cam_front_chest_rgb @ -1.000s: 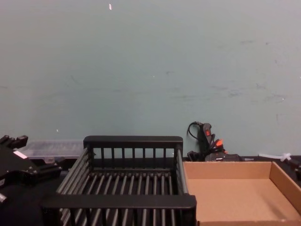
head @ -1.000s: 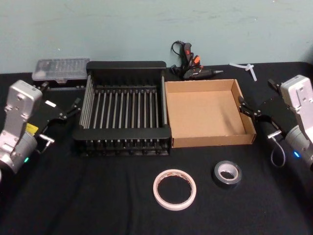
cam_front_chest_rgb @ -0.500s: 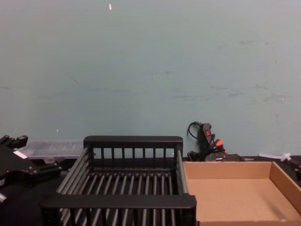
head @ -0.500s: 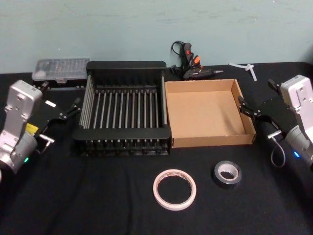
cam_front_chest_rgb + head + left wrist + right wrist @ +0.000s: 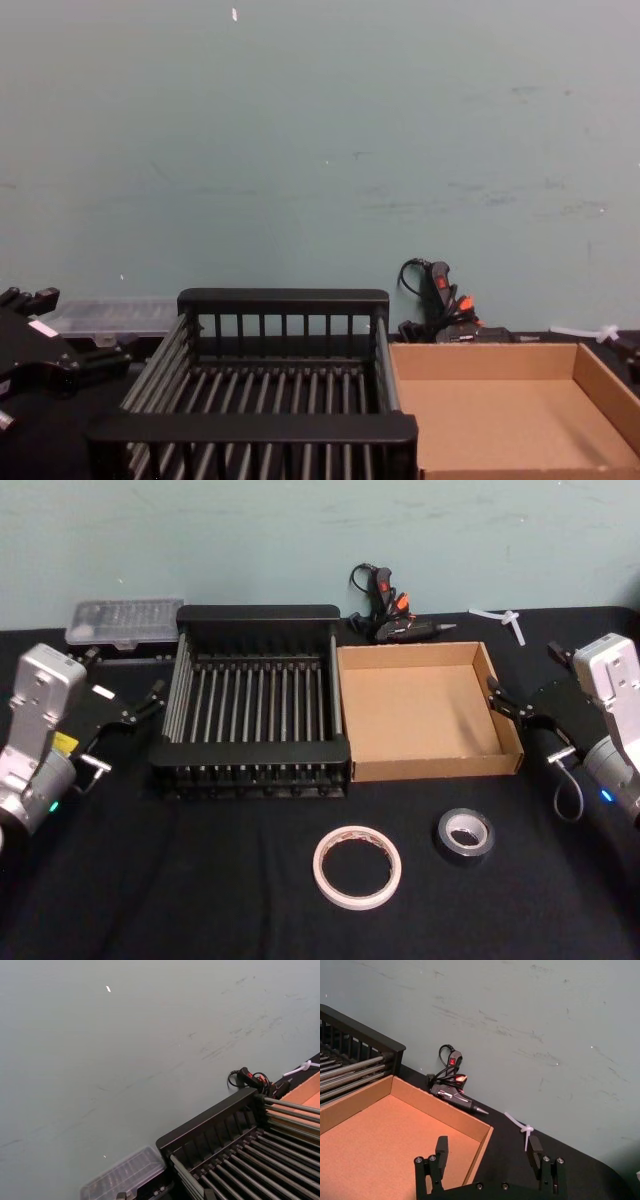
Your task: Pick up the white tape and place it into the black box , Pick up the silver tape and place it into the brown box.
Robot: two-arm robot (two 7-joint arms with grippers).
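My right gripper [image 5: 486, 1155] is hovering with fingers spread wide, empty, beside the cardboard brown box [image 5: 420, 770], while the thin white tape [image 5: 357, 867] and thick silver tape [image 5: 465, 835] are lying on the counter [image 5: 200, 880].

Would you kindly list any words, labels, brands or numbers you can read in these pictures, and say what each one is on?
No text can be read.
white tape: red print on the inner core, too small to read.
left gripper: a white label and a yellow label on the arm behind it, both too blurred to read.
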